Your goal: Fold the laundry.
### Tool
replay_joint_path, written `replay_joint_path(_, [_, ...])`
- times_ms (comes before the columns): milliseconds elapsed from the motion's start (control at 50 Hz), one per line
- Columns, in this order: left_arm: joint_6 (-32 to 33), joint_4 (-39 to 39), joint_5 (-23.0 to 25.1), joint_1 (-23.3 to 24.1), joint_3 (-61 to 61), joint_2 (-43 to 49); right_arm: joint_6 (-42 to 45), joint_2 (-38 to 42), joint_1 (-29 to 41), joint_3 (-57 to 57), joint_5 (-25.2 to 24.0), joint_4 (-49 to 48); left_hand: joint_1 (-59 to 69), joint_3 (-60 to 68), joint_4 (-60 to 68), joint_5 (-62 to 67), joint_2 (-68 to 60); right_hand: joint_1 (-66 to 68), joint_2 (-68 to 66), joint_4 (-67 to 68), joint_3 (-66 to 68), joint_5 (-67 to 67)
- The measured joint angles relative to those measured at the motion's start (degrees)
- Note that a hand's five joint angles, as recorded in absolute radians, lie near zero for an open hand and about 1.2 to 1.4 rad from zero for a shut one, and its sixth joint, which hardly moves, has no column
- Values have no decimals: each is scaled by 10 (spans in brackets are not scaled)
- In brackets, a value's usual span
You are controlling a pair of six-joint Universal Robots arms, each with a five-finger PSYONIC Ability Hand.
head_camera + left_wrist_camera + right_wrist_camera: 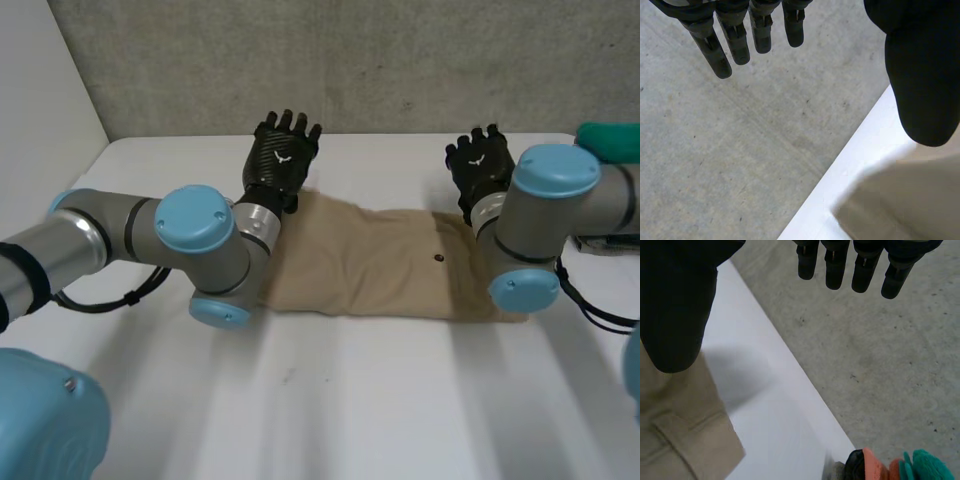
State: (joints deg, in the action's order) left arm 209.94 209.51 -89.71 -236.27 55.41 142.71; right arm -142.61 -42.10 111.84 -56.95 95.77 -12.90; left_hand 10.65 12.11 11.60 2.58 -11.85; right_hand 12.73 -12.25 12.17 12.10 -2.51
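A tan garment (380,265) lies folded into a long strip across the middle of the white table (330,400), with a small dark button near its right end. My left hand (281,152) hovers over the garment's far left corner, open, fingers straight and holding nothing. In the left wrist view its fingers (730,40) point past the table's far edge, and the tan cloth (910,200) lies under the thumb. My right hand (479,160) hovers open above the garment's far right corner. Its fingers (855,265) are straight, with the tan cloth's corner (685,440) below the thumb.
A grey concrete wall (350,60) rises just behind the table's far edge. A pile of teal and orange laundry (895,467) sits at the table's far right, the teal cloth (608,140) beside my right arm.
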Motion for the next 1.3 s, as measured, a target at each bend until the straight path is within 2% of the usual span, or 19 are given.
replay_joint_path(160, [-20,5,2,14,136,-113,-84,-167,-27,-176,-49,96,0,0,0,0,0,0,0,0,0,0])
replay_joint_path(260, [-39,4,2,17,185,-147,-109,-187,-64,-237,-86,165,0,0,0,0,0,0,0,0,0,0])
replay_joint_path(380, [-58,4,2,19,211,-159,-127,-162,-98,-263,-108,177,0,0,0,0,0,5,-5,6,6,-7])
replay_joint_path(400, [-61,4,2,19,212,-159,-128,-155,-101,-264,-109,172,0,0,0,0,0,57,-61,62,62,-63])
replay_joint_path(420, [-64,4,2,19,214,-158,-127,-142,-105,-262,-110,162,0,0,0,0,0,180,-185,182,183,-173])
replay_joint_path(480, [-70,3,1,21,216,-157,-124,-118,-114,-257,-109,133,0,0,0,0,0,312,-379,368,372,-343])
replay_joint_path(500, [-71,3,1,22,216,-157,-121,-114,-117,-255,-108,123,0,0,0,0,0,367,-502,500,503,-452])
replay_joint_path(640, [-74,3,0,25,230,-175,-44,-144,-152,-261,-91,73,0,0,0,0,0,374,-535,563,548,-530])
replay_joint_path(760, [-74,3,0,23,249,-205,103,-188,-167,-267,-63,58,0,0,0,0,0,374,-541,563,551,-544])
replay_joint_path(860, [-74,3,-1,19,257,-219,175,-195,-104,-253,-82,22,0,0,0,0,0,374,-546,565,556,-544])
replay_joint_path(940, [-79,1,-2,15,262,-227,194,-189,-13,-247,-153,-15,0,0,0,0,0,374,-547,565,556,-544])
replay_joint_path(1020, [-97,-2,-3,10,268,-238,199,-159,67,-248,-264,-36,0,0,0,0,0,374,-546,566,559,-546])
replay_joint_path(1080, [-115,-3,-6,8,271,-245,200,-133,97,-243,-313,-34,0,0,0,0,0,342,-426,438,434,-426])
replay_joint_path(1120, [-135,-4,-11,5,272,-253,199,-109,114,-232,-337,-24,0,0,0,0,0,150,-171,186,190,-185])
replay_joint_path(1140, [-142,-4,-13,4,272,-255,198,-103,117,-227,-338,-19,0,0,0,0,0,86,-111,125,128,-111])
replay_joint_path(1160, [-147,-5,-16,3,272,-257,196,-100,118,-223,-337,-15,0,0,0,0,0,86,-111,125,128,-111])
replay_joint_path(1180, [-154,-5,-18,2,272,-259,189,-97,119,-218,-331,-8,0,0,0,0,0,15,-22,27,28,-17])
replay_joint_path(1240, [-167,-5,-23,0,270,-265,155,-104,114,-212,-311,2,0,0,0,0,0,3,-2,3,3,0])
replay_joint_path(1300, [-176,-5,-26,2,263,-269,28,-144,90,-214,-286,11,0,0,0,0,0,3,-2,0,2,0])
